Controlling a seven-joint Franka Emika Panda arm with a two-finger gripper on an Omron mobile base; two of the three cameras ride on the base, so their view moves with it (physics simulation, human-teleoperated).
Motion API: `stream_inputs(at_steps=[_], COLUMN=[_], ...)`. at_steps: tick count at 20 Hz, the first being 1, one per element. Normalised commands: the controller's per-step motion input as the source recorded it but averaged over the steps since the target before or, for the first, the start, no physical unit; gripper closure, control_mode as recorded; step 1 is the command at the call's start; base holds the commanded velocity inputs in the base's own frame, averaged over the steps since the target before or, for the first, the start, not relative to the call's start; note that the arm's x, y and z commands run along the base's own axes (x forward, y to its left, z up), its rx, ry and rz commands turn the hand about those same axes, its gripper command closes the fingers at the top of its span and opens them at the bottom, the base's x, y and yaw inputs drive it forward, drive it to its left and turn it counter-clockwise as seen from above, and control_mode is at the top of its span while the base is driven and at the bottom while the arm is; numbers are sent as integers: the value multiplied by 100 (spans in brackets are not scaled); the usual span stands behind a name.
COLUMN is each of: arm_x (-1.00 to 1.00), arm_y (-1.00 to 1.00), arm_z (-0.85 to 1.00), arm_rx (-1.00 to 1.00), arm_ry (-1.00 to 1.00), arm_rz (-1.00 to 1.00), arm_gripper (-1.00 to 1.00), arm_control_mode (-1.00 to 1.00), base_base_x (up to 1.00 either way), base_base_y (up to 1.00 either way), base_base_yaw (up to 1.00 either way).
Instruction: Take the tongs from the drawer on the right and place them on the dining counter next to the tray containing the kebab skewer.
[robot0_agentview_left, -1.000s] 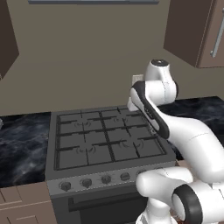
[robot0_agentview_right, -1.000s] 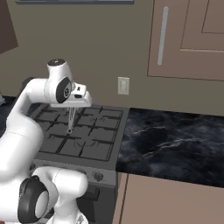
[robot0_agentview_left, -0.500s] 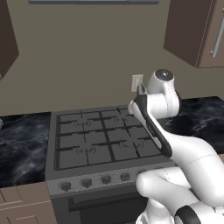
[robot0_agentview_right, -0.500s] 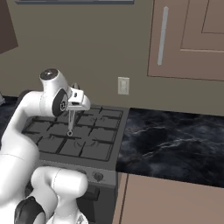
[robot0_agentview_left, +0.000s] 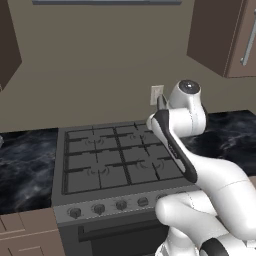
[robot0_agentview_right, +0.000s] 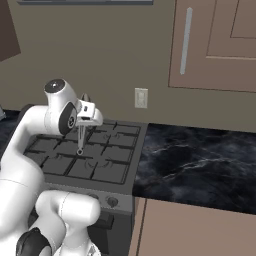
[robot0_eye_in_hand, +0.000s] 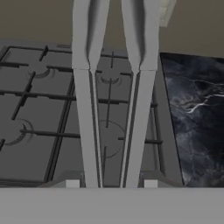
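the jaws (robot0_agentview_right: 84, 116) are partly closed on the tongs (robot0_agentview_right: 80, 140), gripping them near the middle so one end sticks up above the hand and the other hangs down over the stove (robot0_agentview_right: 85, 157). in the right base view the tongs sit at about 9 o'clock of the frame, their lower tip just above the dark burner grates and apart from them. in the hand view the tongs (robot0_eye_in_hand: 111, 87) run from 6 o'clock straight up to 12 o'clock as two pale grey arms side by side, narrow near the hand and widening toward the far end, with the stove grates (robot0_eye_in_hand: 39, 113) behind them and a black marble surface (robot0_eye_in_hand: 194, 113) with white veins at 3 o'clock. in the left base view the white arm (robot0_agentview_left: 200, 165) rises from 5 o'clock and bends over the right half of the stove (robot0_agentview_left: 110, 160), and the hand is mostly hidden behind the arm there. a pale wall outlet (robot0_agentview_right: 141, 98) sits on the wall behind the stove at about 12 o'clock of it. a brown wall cabinet (robot0_agentview_right: 215, 45) with a slim silver bar handle (robot0_agentview_right: 185, 40) hangs at 1 o'clock in the right base view, above the marble surface (robot0_agentview_right: 195, 165) that flanks the stove.
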Motion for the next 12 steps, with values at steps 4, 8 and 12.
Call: stream_inputs(at_steps=[4,8,12], arm_x=[0,0,0], arm_y=[0,0,0], arm_z=[0,0,0], arm_rx=[0,0,0], arm_ry=[0,0,0], arm_rz=[0,0,0], arm_gripper=[100,100,100], arm_control_mode=[100,100,100], base_base_x=[-4,-48,-62], base_base_y=[0,0,3], base_base_yaw=[0,0,0])
